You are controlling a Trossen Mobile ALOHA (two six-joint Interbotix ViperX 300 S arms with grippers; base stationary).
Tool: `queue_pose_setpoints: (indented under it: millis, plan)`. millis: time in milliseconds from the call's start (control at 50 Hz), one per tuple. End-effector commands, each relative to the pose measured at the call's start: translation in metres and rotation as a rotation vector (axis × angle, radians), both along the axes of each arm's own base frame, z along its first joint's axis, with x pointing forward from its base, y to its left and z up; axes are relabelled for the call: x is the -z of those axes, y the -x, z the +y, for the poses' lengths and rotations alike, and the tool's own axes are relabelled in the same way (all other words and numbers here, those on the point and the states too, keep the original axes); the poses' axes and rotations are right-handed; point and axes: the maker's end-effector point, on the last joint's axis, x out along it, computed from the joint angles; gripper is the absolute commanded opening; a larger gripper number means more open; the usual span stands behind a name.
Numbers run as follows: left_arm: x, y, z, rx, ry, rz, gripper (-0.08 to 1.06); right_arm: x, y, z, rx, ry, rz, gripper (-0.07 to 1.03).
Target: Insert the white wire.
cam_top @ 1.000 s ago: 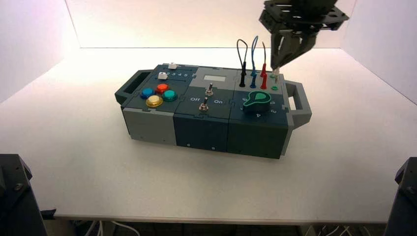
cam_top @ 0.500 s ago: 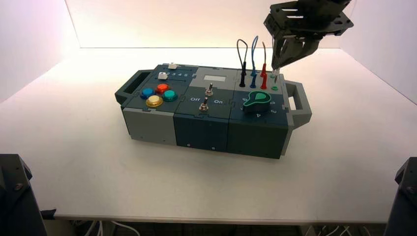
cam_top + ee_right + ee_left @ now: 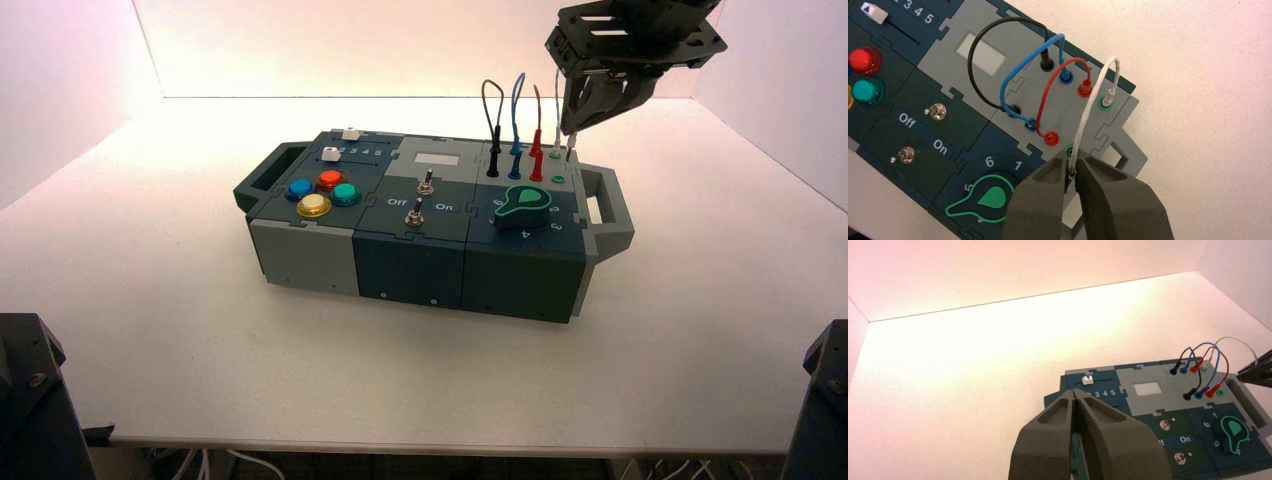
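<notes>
The landmark is the dark blue round knob with a green outlined pointer (image 3: pixel 993 198), on the box's top. Beyond it, at the far corner, one plug of the thin white looped wire (image 3: pixel 1085 116) stands in the far green-ringed socket (image 3: pixel 1105 103). The wire's other end is clamped in the right pincer (image 3: pixel 1071 172), which hangs beyond and to the right of the knob, near the second green-ringed socket (image 3: pixel 1070 149). That nearer socket, between the knob and the far one, looks unfilled, so the step in hand is seating the second plug. The next move probably calls for bringing the plug over that ring, holding it upright, then pressing down. The left pincer (image 3: pixel 1074 392), its fingers together and empty, waits left of the knob.
</notes>
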Motion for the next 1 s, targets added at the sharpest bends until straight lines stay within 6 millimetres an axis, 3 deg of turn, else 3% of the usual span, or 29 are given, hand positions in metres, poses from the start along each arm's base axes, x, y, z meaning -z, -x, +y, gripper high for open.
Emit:
queue_pose_setpoints:
  millis: [20, 340, 1000]
  plan:
    - [-0.012, -0.005, -0.003, 0.003, 0.014, -0.027, -0.03, -0.006, -0.007, -0.001, 0.010, -0.011, -0.027, -0.03]
    - [-0.013, -0.005, -0.003, 0.004, 0.012, -0.030, -0.03, 0.007, -0.008, 0.000, 0.006, 0.006, -0.001, -0.03]
    - [-0.014, -0.005, -0.003, 0.004, 0.013, -0.033, -0.03, 0.012, -0.013, 0.001, -0.002, 0.015, -0.004, -0.02]
